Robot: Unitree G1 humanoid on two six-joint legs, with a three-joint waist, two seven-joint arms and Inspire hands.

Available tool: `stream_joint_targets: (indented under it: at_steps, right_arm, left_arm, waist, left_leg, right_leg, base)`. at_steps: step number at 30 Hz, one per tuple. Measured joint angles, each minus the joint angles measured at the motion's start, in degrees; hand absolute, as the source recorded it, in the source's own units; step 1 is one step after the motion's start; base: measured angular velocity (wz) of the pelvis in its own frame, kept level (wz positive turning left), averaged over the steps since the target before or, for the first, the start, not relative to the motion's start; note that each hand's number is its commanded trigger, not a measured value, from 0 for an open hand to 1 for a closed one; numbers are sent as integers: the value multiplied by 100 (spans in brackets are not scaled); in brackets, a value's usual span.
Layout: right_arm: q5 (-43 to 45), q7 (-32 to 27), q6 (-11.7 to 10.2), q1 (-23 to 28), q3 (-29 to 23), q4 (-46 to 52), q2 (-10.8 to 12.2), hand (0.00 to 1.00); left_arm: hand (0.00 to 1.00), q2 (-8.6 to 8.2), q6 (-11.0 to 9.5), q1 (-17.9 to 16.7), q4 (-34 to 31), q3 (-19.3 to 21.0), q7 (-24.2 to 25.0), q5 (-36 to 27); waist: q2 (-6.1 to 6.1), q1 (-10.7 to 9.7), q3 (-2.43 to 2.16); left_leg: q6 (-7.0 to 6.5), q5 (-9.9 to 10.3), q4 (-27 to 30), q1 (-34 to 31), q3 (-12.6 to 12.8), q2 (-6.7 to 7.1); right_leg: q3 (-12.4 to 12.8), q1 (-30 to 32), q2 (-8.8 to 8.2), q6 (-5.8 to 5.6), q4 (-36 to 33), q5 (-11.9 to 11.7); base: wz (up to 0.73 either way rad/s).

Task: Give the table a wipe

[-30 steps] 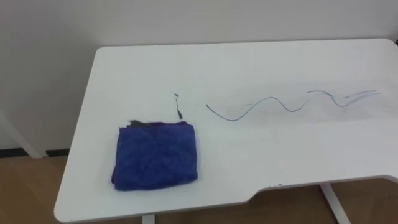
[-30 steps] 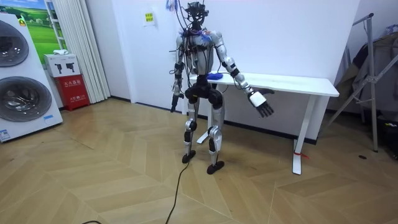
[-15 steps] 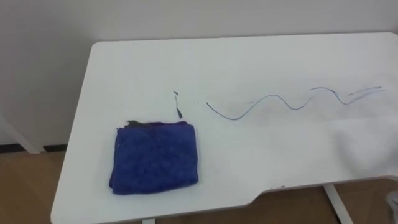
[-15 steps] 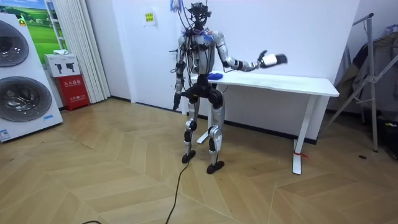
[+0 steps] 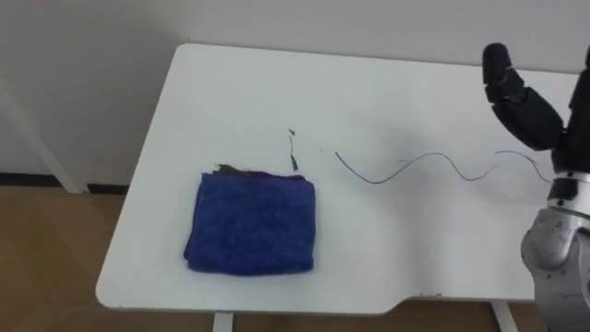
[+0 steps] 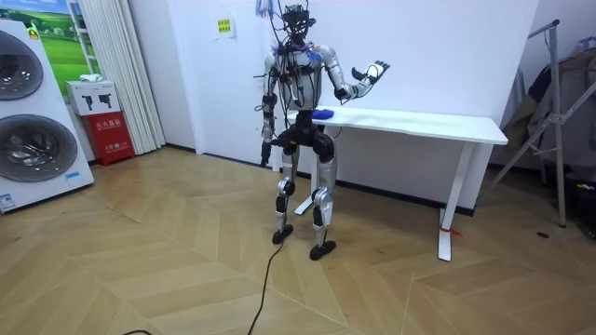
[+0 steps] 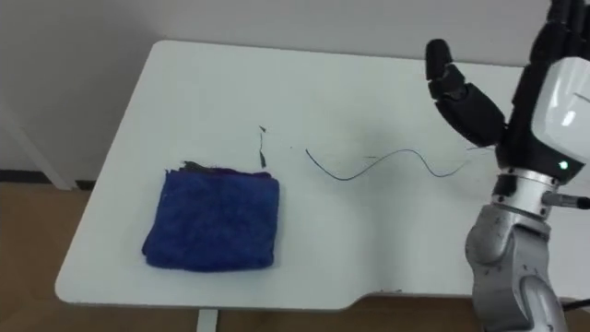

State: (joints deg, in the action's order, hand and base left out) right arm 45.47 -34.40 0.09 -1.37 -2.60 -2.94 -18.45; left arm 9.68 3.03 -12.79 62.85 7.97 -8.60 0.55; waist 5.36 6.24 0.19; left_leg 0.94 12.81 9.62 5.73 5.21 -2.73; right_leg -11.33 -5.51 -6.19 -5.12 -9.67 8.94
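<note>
A folded blue cloth (image 5: 251, 224) lies on the white table (image 5: 249, 92) near its front left corner, with nothing touching it. To its right a thin wavy blue pen line (image 5: 369, 181) runs across the tabletop, and small dark marks (image 5: 292, 148) sit just behind the cloth. My right hand (image 5: 521, 106) is raised above the table's right part, fingers straight and open, holding nothing, well right of the cloth. In the room view I stand at the table's left end, right hand (image 6: 372, 73) lifted, left hand (image 6: 264, 149) hanging by my side.
A white wall runs behind the table. Wooden floor shows beyond the table's left and front edges (image 5: 138, 231). In the room view, washing machines (image 6: 33, 112) stand far at the left and a metal stand (image 6: 554, 102) at the right.
My right arm swung up from low beside the table to above it, and the hand has come into the eye view at the right. The camera shifted slightly; the cloth stayed put.
</note>
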Motion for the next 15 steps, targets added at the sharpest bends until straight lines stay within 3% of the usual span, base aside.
stream_joint_targets:
  at_steps: [6, 15]
  right_arm:
    - [438, 279, -85, 0, 508, 529, -4, 0]
    - [1206, 755, -182, 25, 1758, 554, 32, 0]
  left_arm:
    - [0, 4, -68, -17, 6, -142, 2, 5]
    - [0, 19, -111, 128, 143, -486, -20, 10]
  waist:
    - [-40, 93, 26]
    - [-52, 233, 37]
  left_leg:
    - [0, -1, 2, 30, -69, -2]
    - [0, -1, -4, -25, -83, -3]
  right_leg:
    - [-18, -35, 7, 0, 13, 0]
    - [-78, -14, 5, 0, 15, 0]
  base:
    - [4]
    - [1]
